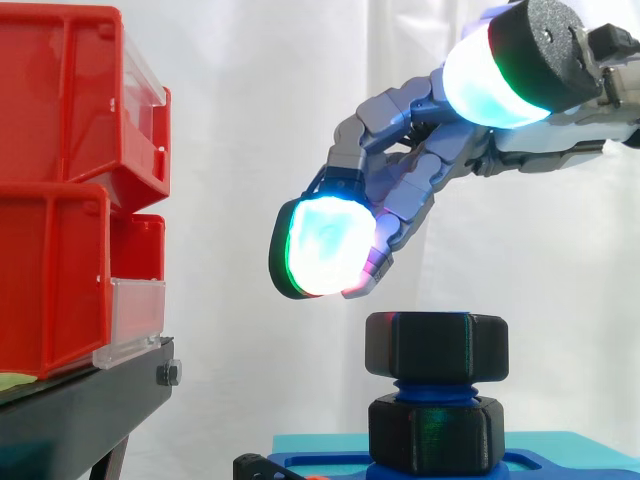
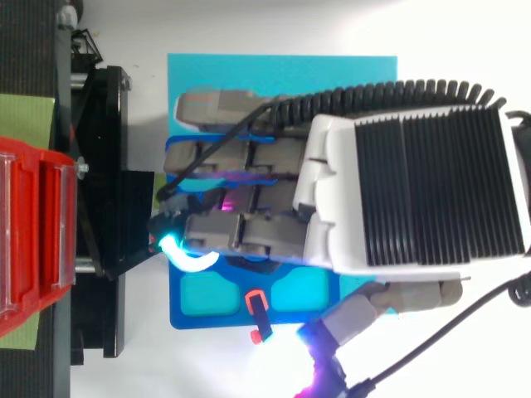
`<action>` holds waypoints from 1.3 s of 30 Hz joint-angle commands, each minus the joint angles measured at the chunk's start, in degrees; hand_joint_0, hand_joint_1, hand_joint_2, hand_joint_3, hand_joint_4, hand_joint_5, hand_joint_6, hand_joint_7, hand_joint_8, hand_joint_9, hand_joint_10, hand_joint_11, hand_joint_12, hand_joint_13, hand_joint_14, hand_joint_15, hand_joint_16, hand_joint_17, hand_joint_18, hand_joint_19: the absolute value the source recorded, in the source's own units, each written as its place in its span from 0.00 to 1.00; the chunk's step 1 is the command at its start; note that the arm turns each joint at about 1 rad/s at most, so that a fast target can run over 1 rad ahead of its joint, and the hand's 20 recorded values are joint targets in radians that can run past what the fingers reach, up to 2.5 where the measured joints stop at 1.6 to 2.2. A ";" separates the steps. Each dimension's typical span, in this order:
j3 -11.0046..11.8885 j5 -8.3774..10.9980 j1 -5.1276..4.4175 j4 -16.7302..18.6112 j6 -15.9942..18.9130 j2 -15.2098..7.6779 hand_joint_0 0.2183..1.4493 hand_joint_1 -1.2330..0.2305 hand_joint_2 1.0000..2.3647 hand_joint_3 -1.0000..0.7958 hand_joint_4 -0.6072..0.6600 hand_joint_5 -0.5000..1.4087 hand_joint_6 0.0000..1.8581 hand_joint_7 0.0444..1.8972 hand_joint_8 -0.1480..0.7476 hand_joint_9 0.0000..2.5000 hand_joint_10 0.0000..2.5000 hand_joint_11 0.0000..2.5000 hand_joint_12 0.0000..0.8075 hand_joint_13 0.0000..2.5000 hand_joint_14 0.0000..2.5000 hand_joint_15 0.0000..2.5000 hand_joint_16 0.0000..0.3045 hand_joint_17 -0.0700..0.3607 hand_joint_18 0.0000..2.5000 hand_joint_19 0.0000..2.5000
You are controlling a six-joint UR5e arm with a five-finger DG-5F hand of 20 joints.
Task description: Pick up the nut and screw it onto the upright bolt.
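White curtain (image 1: 250, 100) closes off the back of the station. At the left, stacked red bins (image 1: 60, 120) stand on a black stand (image 1: 80, 410). Each bin has a clear plastic front panel (image 1: 135, 320); whether the panels carry any writing cannot be told. From above, a green pad (image 2: 25, 116) shows at the left edge beside the bins.

Right of the stand and apart from it, a dark blue fixture tray (image 2: 199, 311) lies on a cyan base sheet (image 2: 282, 70). A small orange clip (image 2: 257, 303) sits at the tray's near edge.

An upright blue bolt (image 1: 436, 386) rises from the tray. The black hex nut (image 1: 436, 346) is seated level on the bolt's top end. A short band of blue thread is exposed between it and a second black hex piece (image 1: 436, 432) lower on the same shaft, at the tray.

The hand (image 1: 420, 170) reaches in from the right, above the bolt. Its fingers arch loosely downward. One fingertip pad (image 1: 325, 245), glowing white with a green rim, hangs above and just left of the nut, clear of it. The thumb pad (image 1: 490, 85), glowing white to cyan, is held high and well apart from the fingers. The hand is released and grasps nothing. From above, the hand (image 2: 249, 224) lies over the middle of the tray, fingers pointing toward the bins.
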State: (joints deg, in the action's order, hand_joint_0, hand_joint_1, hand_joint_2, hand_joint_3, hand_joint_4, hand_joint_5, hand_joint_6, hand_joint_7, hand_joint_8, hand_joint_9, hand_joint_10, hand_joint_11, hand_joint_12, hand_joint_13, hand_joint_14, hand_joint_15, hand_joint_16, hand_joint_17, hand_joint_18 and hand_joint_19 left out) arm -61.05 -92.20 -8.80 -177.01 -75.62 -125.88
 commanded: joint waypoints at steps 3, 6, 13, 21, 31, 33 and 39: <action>-0.65 0.79 -1.04 0.26 -0.06 -0.07 0.24 0.73 0.00 0.28 0.66 0.20 0.27 0.40 0.45 0.27 0.00 0.00 0.39 0.15 0.00 0.00 0.10 0.32 0.00 0.00; -1.62 1.32 -1.22 1.49 0.03 -0.07 0.24 0.73 0.00 0.28 0.66 0.20 0.27 0.40 0.45 0.27 0.00 0.00 0.39 0.15 0.00 0.00 0.10 0.32 0.00 0.00; -1.71 1.32 -1.22 1.49 0.03 0.02 0.24 0.73 0.00 0.28 0.66 0.21 0.27 0.41 0.45 0.28 0.00 0.00 0.39 0.15 0.00 0.00 0.10 0.32 0.00 0.00; -1.71 1.32 -0.78 0.88 -0.15 0.02 0.25 0.73 0.00 0.28 0.68 0.21 0.27 0.44 0.45 0.28 0.00 0.00 0.38 0.16 0.00 0.00 0.10 0.32 0.00 0.00; -1.71 1.23 -0.17 0.18 -0.23 0.02 0.25 0.73 0.00 0.28 0.69 0.22 0.27 0.48 0.46 0.28 0.00 0.00 0.37 0.17 0.00 0.00 0.09 0.31 0.00 0.00; -1.71 1.23 0.10 0.18 -0.50 -0.07 0.25 0.73 0.00 0.28 0.70 0.22 0.27 0.49 0.46 0.29 0.00 0.00 0.37 0.17 0.00 0.00 0.09 0.31 0.00 0.00; -1.80 0.97 0.98 0.18 -1.29 0.02 0.25 0.72 0.00 0.28 0.70 0.22 0.27 0.53 0.46 0.29 0.00 0.00 0.37 0.17 0.00 0.00 0.09 0.30 0.00 0.00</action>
State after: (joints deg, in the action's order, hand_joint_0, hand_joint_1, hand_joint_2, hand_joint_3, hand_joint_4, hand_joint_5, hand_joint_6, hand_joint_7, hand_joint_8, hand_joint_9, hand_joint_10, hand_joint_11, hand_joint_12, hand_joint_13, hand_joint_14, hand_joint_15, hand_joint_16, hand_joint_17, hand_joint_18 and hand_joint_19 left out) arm -62.79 -91.12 -8.32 -176.83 -76.51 -125.87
